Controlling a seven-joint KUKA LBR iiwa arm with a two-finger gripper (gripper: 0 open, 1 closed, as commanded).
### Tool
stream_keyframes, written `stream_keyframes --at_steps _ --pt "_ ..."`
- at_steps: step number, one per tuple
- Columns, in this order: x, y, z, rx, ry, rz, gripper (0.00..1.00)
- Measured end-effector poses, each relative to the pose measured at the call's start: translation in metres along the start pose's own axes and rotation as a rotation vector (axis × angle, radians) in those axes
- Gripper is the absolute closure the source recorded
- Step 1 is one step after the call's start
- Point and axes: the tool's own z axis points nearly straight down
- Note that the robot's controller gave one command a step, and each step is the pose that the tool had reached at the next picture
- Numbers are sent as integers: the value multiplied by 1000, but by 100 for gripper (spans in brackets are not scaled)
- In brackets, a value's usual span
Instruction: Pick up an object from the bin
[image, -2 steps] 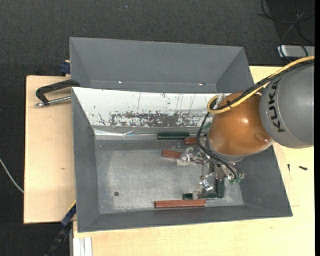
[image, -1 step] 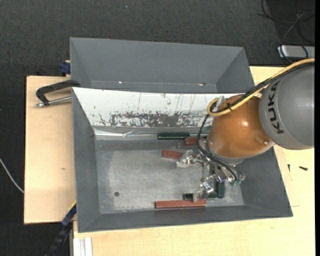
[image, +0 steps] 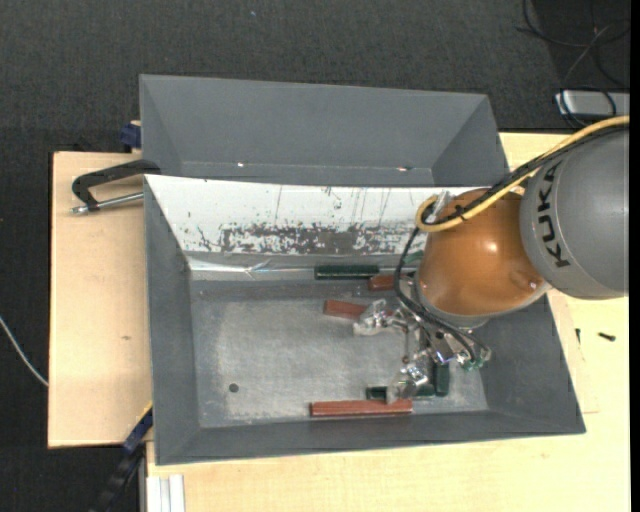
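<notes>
**A:** Largest entry?

**B:** Grey metal bin (image: 165, 330). Sloped walls, scuffed floor, dark speckling along the pale back wall.

**A:** Next?

**B:** Grey arm (image: 590, 220), entering from the right. Rounded orange cover (image: 475, 260) at the wrist, with yellow and black cables looped over it.

**A:** Tool?

**B:** Gripper (image: 418, 375), low over the front right part of the floor. Bright metal, tangled in outline. Cannot tell how far open, nor whether anything is held.

**A:** Contents, longest first?

**B:** Red-brown strip (image: 360, 407). Flat, narrow and straight, lying along the front wall, its right end just below the gripper.

**A:** Then?

**B:** Dark stick (image: 345, 271), pen-like, blackish green, lying flat against the foot of the back wall. Not far from the gripper.

**A:** Then?

**B:** Brown block (image: 340, 309), short and reddish, slightly askew, mid-floor, left of the wrist.

**A:** Beside it?

**B:** Silvery piece (image: 375, 320), irregular and shiny, just right of the block. Unclear whether loose or part of the tool.

**A:** Smallest entries, nearest the tool?

**B:** Dark green piece (image: 441, 379). Small, roughly upright, glossy, touching or just beside the gripper's right side. Black piece (image: 377, 394). Tiny and squarish, just left of the gripper, resting right above the strip.
</notes>
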Motion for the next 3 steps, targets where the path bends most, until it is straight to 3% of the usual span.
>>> stream_keyframes --at_steps 1,2,3 --pt "-16 -24 19 -5 19 336 100" --pt "-16 -24 19 -5 17 336 100" --pt "-16 -23 -139 2 -2 378 100"
